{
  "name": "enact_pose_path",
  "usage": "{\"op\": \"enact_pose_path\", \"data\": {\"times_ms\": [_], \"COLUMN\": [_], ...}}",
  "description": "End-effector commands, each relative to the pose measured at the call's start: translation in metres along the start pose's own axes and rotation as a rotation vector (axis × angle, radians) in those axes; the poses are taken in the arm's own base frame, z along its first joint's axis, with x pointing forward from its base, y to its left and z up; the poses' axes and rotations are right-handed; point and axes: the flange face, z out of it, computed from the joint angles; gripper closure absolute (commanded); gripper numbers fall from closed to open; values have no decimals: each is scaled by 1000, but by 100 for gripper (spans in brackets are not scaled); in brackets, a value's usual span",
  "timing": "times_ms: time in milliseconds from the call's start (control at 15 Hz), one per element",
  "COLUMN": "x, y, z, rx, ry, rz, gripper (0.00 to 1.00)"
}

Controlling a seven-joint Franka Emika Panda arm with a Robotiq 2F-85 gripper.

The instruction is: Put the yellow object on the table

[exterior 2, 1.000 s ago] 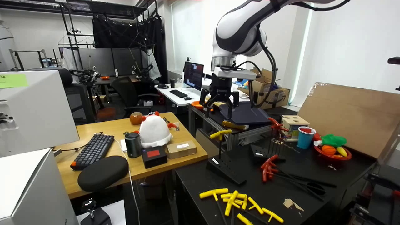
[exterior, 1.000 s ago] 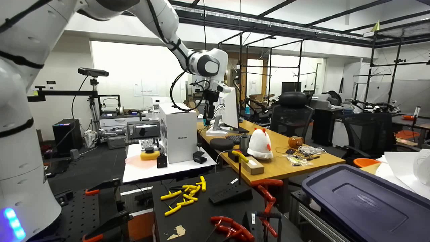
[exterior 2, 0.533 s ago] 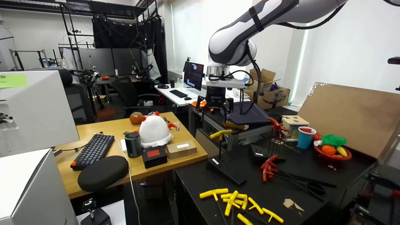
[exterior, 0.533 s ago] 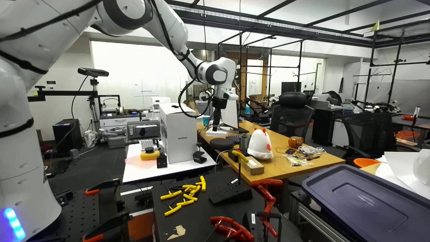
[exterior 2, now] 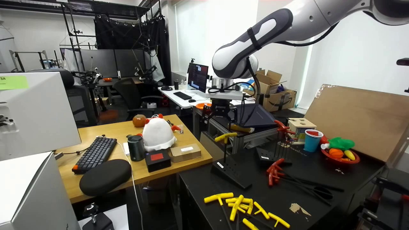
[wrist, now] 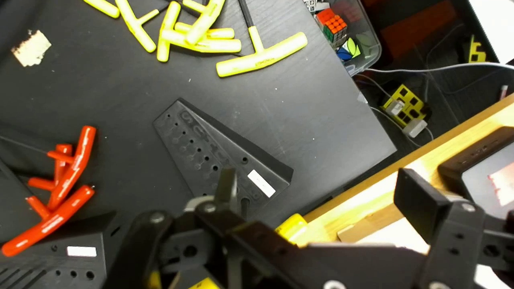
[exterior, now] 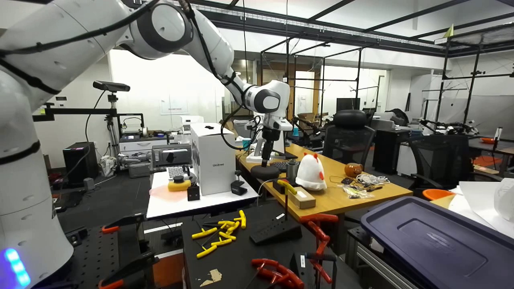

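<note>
In both exterior views the white arm [exterior: 213,48] is seen bent at its joints, with its wrist directed downward. A wooden desk [exterior 2: 108,127] is placed just beside a black table [exterior: 241,269]. In an exterior view a dark blue plastic lid [exterior: 437,241] is seen near the black table, and a tall white box [exterior: 213,164] is stood on a white surface [exterior: 168,204].

The gripper [wrist: 322,188] is held above the black table, its jaws spread wide; nothing is gripped. On the wooden desk a white plush toy [exterior 2: 158,134] is set near a small brown carton [exterior 2: 186,153].

On the black table a sloped black stand [wrist: 229,156] is placed, marked with a white label. Near it loose yellow-handled keys [wrist: 263,58] are spread, some overlapped, and red-handled keys [wrist: 52,221] are laid on the side away from the desk. One upright yellow key [exterior 2: 226,137] is held by the stand; in the wrist view its handle is partly hidden by the gripper, and it is not touched. Which yellow object is meant cannot be told.
</note>
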Motion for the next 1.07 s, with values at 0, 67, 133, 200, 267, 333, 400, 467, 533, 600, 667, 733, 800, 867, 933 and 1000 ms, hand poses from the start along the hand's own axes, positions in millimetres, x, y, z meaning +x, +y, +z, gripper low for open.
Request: {"op": "enact_pose_path", "data": {"times_ms": [0, 67, 133, 200, 267, 333, 400, 467, 533, 600, 667, 733, 800, 867, 933, 1000], "x": [18, 22, 26, 30, 34, 37, 40, 41, 42, 43, 43, 44, 45, 45, 46, 47], "y": [-1, 0, 2, 4, 6, 7, 9, 10, 11, 11, 11, 11, 12, 12, 13, 14], "z": [10, 15, 20, 24, 28, 31, 33, 34, 35, 35, 34, 33, 32, 32, 31, 31], "rx": [46, 54, 59, 63, 69, 73, 80, 86, 93, 102, 109, 119, 125, 130, 132, 132], "ry": [2, 1, 10, 9, 15, 17, 28, 38, 51, 67, 78, 92, 99, 105, 110, 112], "rz": [122, 151, 187, 210, 240, 262, 291, 317, 344, 373, 399, 423, 448, 465, 483, 499], "gripper": [0, 0, 0, 0, 0, 0, 0, 0, 0, 0, 0, 0, 0, 0, 0, 0]}}
